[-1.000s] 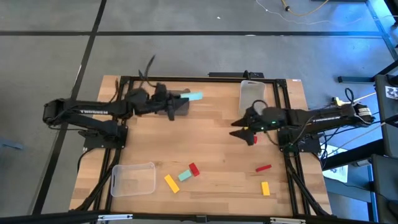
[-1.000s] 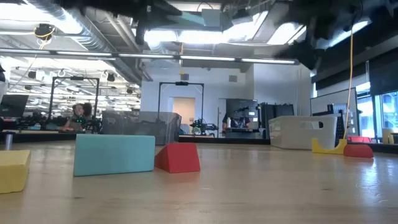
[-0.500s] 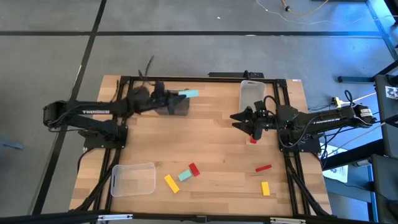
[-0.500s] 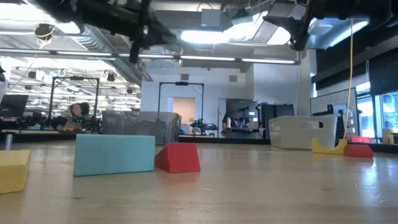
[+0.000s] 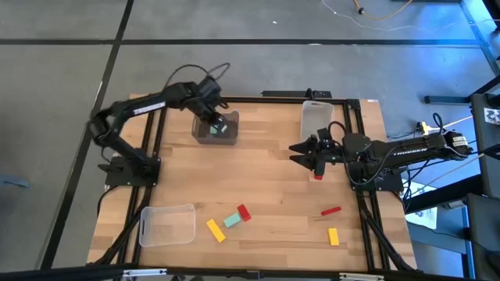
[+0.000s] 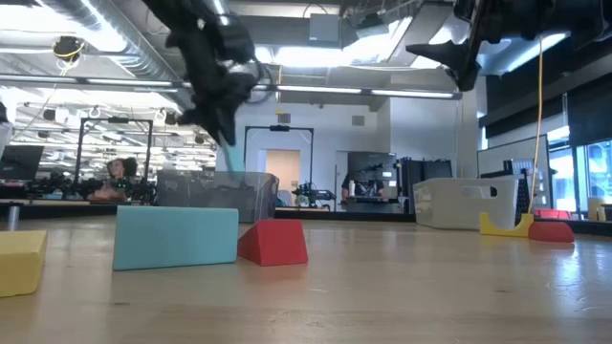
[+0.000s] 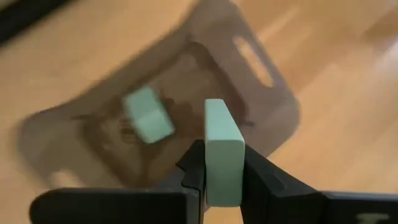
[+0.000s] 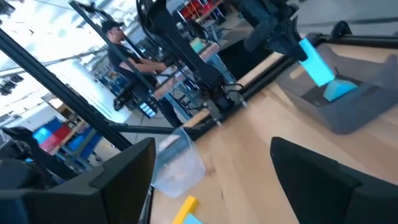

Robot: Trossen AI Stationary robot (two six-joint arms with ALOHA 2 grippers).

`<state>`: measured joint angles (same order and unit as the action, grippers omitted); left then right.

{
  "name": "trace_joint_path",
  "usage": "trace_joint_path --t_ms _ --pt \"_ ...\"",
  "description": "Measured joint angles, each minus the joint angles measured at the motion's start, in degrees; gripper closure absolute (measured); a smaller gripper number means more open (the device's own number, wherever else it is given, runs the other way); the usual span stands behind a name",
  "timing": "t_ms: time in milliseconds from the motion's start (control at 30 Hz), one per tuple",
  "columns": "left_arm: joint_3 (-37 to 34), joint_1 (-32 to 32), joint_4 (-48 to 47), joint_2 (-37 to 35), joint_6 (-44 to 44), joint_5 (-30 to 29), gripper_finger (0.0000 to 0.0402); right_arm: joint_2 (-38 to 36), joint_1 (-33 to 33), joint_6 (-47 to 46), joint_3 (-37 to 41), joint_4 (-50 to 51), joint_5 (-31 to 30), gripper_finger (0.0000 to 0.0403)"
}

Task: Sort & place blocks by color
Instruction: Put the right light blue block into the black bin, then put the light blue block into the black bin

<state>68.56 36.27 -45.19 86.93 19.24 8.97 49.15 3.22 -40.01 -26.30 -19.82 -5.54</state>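
My left gripper (image 5: 218,122) is over the dark bin (image 5: 215,133) at the far left and is shut on a mint green block (image 7: 222,155). A second mint block (image 7: 147,115) lies in that bin. My right gripper (image 5: 296,154) is open and empty above the table's right middle. A red block (image 5: 316,176) lies on the table just under that arm. A yellow block (image 5: 216,229), a mint block (image 5: 232,221) and a red block (image 5: 244,211) lie near the front centre. A red block (image 5: 330,210) and a yellow block (image 5: 333,236) lie at the front right. My left gripper pinches the mint block by its two broad faces (image 7: 219,186) between its two fingers. The block's free end sticks out past the fingertips. The fingers come from above, slanting down over the dark bin. The block is lifted clear, its free end toward the bin.
A clear bin (image 5: 166,225) stands at the front left and another clear bin (image 5: 316,119) at the far right. The black frame (image 5: 234,98) runs along the table's far edge. Bare wood lies in the table's middle.
My left arm has raised its elbow and its gripper has tipped from level to pointing down, moving a little toward the table's left over the dark bin. The mint block has turned with it, from level to end-down. My right gripper has shifted slightly toward the far edge.
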Motion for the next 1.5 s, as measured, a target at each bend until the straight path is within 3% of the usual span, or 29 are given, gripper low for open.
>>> trace_joint_path --t_ms 267,533,733,967,1067,1167,1300,1500 --pt "-0.1 -1.9 0.5 7.4 1.2 -0.2 0.0351 0.0 0.0 0.3 0.0 1.0 0.0 0.0085" --pt "-0.1 -2.4 3.9 7.6 0.3 -1.9 0.0277 0.0 0.0 2.0 0.0 1.0 0.1 0.0085" --pt "-0.1 1.1 3.5 5.0 -0.3 2.6 0.0243 0.0 0.0 2.8 0.0 0.9 0.1 0.0085" --pt "-0.1 1.5 5.7 -5.0 0.7 3.5 0.0239 0.0 0.0 2.8 0.0 0.8 0.1 0.0085" --pt "-0.1 -4.0 8.5 -9.9 1.6 1.2 0.0239 0.0 0.0 3.1 0.0 0.8 0.2 0.0085" --pt "-0.1 -13.0 10.9 -13.2 4.0 -4.8 0.0239 0.0 0.0 3.2 0.0 0.8 0.2 0.0085" --pt "-0.1 -27.0 11.9 -13.8 10.8 -12.6 0.0238 0.0 0.0 3.2 0.0 0.8 0.2 0.0085" --pt "-0.2 -43.5 11.5 -12.4 25.4 -18.1 0.0238 0.0 0.0 4.7 0.0 0.8 3.1 0.0085"
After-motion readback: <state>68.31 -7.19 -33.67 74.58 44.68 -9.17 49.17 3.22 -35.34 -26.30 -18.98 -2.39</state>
